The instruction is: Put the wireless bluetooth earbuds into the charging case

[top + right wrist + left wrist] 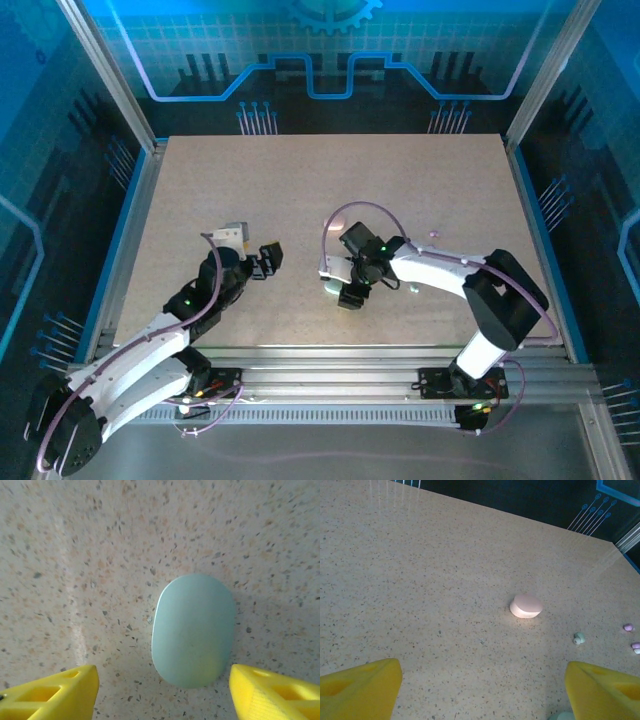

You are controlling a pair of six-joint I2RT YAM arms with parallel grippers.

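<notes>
Three tiny earbuds lie on the table (420, 580), right of the pink case (526, 605): 1 greenish earbud (579, 638), 2 pinkish earbuds (628, 627) farther right. Left gripper (480, 690) is wide open, nothing btw. its fingers. Right gripper (162, 695) is open too; green case (194, 630) lies btw. its fingers, not touched.

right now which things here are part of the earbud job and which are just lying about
Job in hand: pale green oval charging case below the open right gripper; tiny greenish earbud.
Lying about, probably for later: pale pink rounded case; tiny pinkish earbuds.
</notes>
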